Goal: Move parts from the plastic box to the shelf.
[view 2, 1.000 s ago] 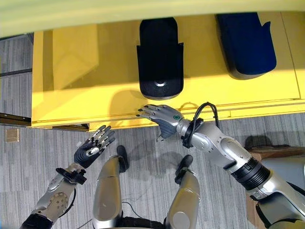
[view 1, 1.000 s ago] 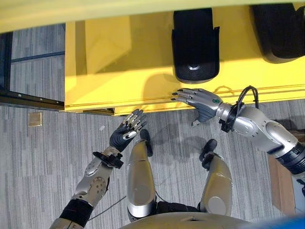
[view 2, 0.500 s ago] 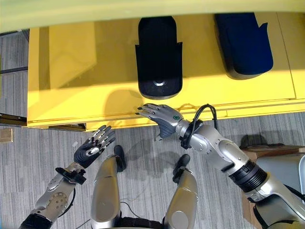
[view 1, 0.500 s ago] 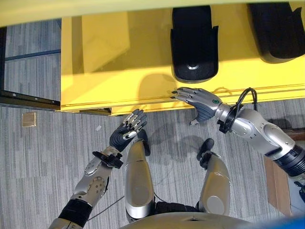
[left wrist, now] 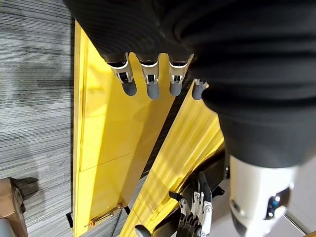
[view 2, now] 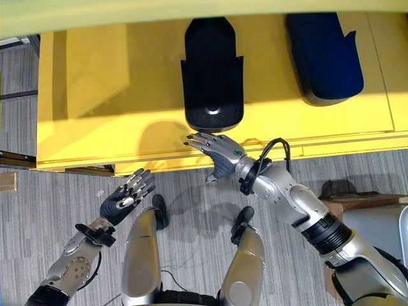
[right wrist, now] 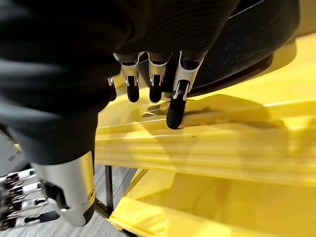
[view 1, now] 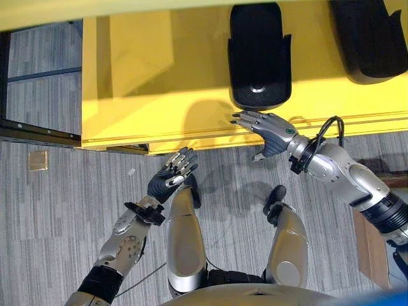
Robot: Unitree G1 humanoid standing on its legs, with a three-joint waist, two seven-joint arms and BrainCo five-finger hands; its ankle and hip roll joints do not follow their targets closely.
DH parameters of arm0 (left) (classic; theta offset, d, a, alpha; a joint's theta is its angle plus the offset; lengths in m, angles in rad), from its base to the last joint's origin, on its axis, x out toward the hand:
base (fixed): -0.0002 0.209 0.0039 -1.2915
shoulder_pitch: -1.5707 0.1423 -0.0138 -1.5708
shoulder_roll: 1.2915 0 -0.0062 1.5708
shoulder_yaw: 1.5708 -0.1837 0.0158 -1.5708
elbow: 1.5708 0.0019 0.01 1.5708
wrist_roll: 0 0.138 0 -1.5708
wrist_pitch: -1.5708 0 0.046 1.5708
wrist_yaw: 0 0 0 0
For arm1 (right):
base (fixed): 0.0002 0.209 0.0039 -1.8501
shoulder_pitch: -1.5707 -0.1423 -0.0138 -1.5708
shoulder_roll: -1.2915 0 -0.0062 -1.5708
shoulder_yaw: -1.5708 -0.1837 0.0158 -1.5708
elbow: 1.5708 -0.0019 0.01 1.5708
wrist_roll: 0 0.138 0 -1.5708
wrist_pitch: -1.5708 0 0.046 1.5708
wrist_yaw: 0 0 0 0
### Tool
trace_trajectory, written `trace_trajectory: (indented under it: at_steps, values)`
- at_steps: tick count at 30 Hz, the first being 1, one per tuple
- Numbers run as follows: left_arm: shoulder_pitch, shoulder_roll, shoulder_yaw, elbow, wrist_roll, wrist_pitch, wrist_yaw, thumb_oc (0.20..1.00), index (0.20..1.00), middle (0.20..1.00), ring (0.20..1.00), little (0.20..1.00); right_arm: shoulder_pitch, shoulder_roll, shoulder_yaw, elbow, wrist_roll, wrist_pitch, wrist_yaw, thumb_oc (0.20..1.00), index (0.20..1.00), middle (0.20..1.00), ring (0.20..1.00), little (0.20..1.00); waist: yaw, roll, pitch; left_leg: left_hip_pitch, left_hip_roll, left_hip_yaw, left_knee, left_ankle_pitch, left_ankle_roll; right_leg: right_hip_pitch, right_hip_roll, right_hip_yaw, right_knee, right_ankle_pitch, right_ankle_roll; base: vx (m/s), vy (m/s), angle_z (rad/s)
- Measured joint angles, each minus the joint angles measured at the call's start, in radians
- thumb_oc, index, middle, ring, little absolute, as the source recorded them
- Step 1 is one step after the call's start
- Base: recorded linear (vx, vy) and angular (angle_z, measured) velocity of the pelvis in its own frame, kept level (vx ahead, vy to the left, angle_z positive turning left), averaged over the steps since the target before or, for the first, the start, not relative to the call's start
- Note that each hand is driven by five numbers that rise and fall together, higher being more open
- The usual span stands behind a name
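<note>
right hand: the right hand [view 1: 271, 129] is flat and empty, fingers straight, hovering over the front lip of the yellow shelf [view 1: 159, 76], just short of the nearer black part [view 1: 258, 54]. Not touching it as far as I can tell.

left hand: the left hand [view 1: 169, 178] is lower down over the grey floor [view 1: 57, 210], fingers relaxed and spread, nothing in it either. It sits near the shelf's front edge but apart from it.

parts: two dark parts are already up on the shelf. The nearer black one lies right in front of the right hand, and a second dark part [view 2: 324, 54] lies further to the robot's right, well apart from both hands.

plastic box: can't say where it is from these views, so no idea how many parts are left in it.

progress: my guess is at least two parts are placed, and with both hands empty the robot is between deliveries. Next up would probably be going back to the box for another part.

view differences: the right wrist view gets right in close, with the fingertips [right wrist: 175, 117] just above the shelf surface and the black part's rim looming past them. The left wrist view looks along the shelf edge and catches the other hand in the distance.
</note>
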Motion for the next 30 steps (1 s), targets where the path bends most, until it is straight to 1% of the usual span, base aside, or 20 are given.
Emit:
trace_trajectory:
  at_steps: [7,11,16,18,22,30]
  values:
    - [0.0,0.0,0.002,0.0,0.0,0.005,0.0,1.0,1.0,1.0,1.0,1.0,-0.007,0.0,0.0,0.026,-0.039,0.0,-0.005,1.0,1.0,1.0,1.0,1.0,0.001,0.0,0.0,0.003,0.0,-0.001,0.0,0.0,0.0,0.004,0.0,0.0,0.003,0.0,0.0,0.0,0.0,0.0]
    - [0.0,0.0,0.021,0.0,0.0,0.023,0.0,1.0,1.0,1.0,1.0,1.0,-0.015,0.0,-0.001,0.042,-0.078,0.0,-0.004,1.0,1.0,1.0,1.0,1.0,0.003,0.0,0.0,0.007,0.0,-0.003,0.002,0.0,0.0,0.009,-0.001,-0.002,0.004,0.0,0.0,0.0,0.0,0.0]
    - [0.0,0.0,0.027,-0.001,0.0,0.027,-0.001,1.0,1.0,1.0,1.0,1.0,-0.023,-0.001,-0.001,0.053,-0.084,0.0,0.002,1.0,1.0,1.0,1.0,1.0,0.004,0.0,0.0,0.007,0.0,-0.007,0.005,0.001,0.001,0.014,-0.002,-0.006,0.006,0.0,0.0,0.0,-0.003,0.01]
    - [0.0,0.0,0.027,-0.001,0.001,0.029,-0.001,1.0,1.0,1.0,1.0,1.0,-0.032,-0.002,-0.001,0.058,-0.117,0.0,0.01,1.0,1.0,1.0,1.0,1.0,0.005,0.0,0.0,0.007,0.0,-0.008,0.007,0.001,0.001,0.015,-0.002,-0.006,0.007,0.0,0.0,0.0,0.0,0.0]
    - [0.0,0.0,0.027,-0.001,0.002,0.041,-0.001,1.0,1.0,1.0,1.0,1.0,-0.034,-0.007,-0.002,0.059,-0.117,0.0,0.016,1.0,1.0,1.0,1.0,1.0,0.007,0.0,0.0,0.007,0.0,-0.009,0.009,0.001,0.001,0.015,-0.003,-0.006,0.009,0.0,0.0,0.0,0.0,0.0]
    - [0.001,0.001,0.028,-0.001,0.01,0.042,-0.002,1.0,1.0,1.0,1.0,1.0,-0.041,-0.02,-0.014,0.067,-0.117,-0.001,0.035,1.0,1.0,1.0,1.0,1.0,0.024,0.0,0.0,0.007,0.002,-0.011,0.016,0.0,0.002,0.016,-0.004,-0.006,0.013,-0.003,0.002,0.0,0.0,0.0]
